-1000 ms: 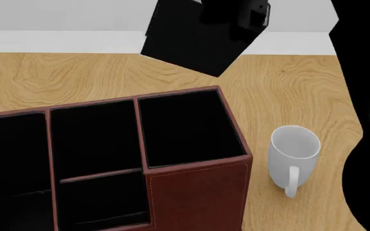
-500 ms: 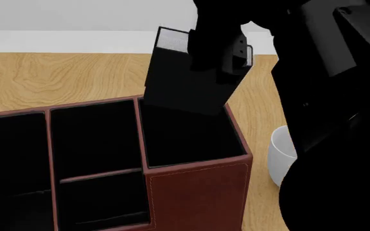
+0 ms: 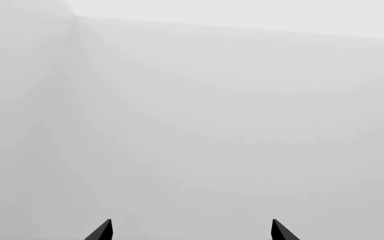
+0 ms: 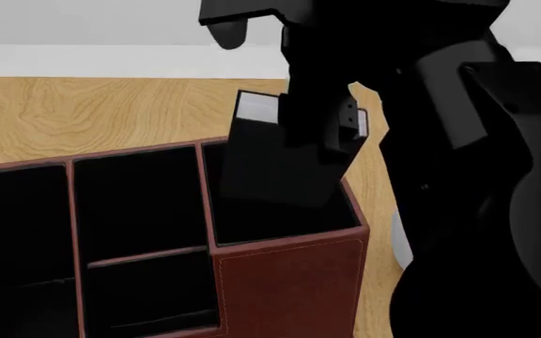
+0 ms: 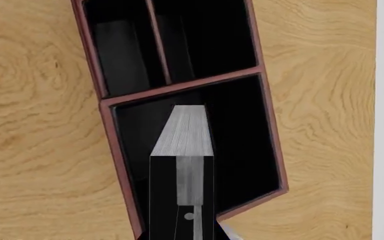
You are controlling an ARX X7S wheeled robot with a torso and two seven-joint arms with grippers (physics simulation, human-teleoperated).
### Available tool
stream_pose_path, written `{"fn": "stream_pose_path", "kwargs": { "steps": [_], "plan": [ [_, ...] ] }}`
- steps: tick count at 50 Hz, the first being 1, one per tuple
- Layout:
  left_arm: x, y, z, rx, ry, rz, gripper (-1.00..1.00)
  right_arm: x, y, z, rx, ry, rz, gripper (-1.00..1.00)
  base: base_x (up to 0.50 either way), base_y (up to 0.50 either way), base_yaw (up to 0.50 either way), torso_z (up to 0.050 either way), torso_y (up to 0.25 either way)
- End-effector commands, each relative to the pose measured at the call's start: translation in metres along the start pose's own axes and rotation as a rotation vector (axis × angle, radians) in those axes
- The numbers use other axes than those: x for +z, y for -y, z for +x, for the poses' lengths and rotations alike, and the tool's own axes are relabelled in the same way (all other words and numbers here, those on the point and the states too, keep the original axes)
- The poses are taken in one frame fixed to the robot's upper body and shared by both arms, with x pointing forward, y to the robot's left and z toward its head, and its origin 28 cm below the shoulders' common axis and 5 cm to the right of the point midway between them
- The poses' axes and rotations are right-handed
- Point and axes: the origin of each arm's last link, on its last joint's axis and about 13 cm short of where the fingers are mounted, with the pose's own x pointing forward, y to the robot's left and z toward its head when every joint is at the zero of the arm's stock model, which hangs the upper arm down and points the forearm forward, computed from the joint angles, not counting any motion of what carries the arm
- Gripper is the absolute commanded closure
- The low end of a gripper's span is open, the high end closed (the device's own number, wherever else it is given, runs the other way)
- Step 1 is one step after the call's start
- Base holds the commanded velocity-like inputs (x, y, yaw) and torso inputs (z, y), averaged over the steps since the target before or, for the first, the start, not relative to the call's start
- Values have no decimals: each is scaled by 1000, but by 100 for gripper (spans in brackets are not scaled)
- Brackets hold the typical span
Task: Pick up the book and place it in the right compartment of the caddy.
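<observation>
Book (image 4: 275, 165) tilting into the right compartment (image 4: 280, 211) of the caddy (image 4: 289, 282), gripped from above.

Head view: the right gripper (image 4: 320, 127) is clamping the book's upper part, its jaws closing on the two black covers; the white page edges are showing at the top, and the lower end is dipping below the compartment's reddish-brown rim. Right wrist view: the book (image 5: 182, 150) is sitting between the jaws, page edges facing the camera, inside the outline of the right compartment (image 5: 245, 145) on the wooden table (image 5: 38, 125). Left wrist view: the left gripper (image 3: 190, 231) is showing only two dark fingertips, standing apart, holding nothing, against a pale grey wall (image 3: 212, 100).
</observation>
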Motion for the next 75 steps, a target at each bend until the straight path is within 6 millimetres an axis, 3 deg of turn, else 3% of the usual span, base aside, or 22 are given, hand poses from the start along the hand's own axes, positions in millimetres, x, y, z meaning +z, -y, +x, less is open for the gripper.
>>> {"fn": "stream_pose_path", "kwargs": {
  "steps": [1,42,61,62,75],
  "plan": [
    [-1,-2,-2,6,-3,-1,-100,2,0,13,14,-2,-38,100,0,0,0,0,0],
    [-8,-12,-10,47,-28,7,-100,-2,-8,77,43,-28,-114,100,0,0,0,0,1],
    [-14,-18,-11,70,-42,13,-100,-3,-11,93,-10,-35,-142,100,0,0,0,1,1],
    [-14,-18,-11,71,-42,13,-100,-2,-11,93,-6,-35,-145,-100,0,0,0,0,0],
    [-14,-18,-11,70,-42,7,-100,-3,-10,88,-30,-45,-146,-100,0,0,0,0,0]
  ]
}}
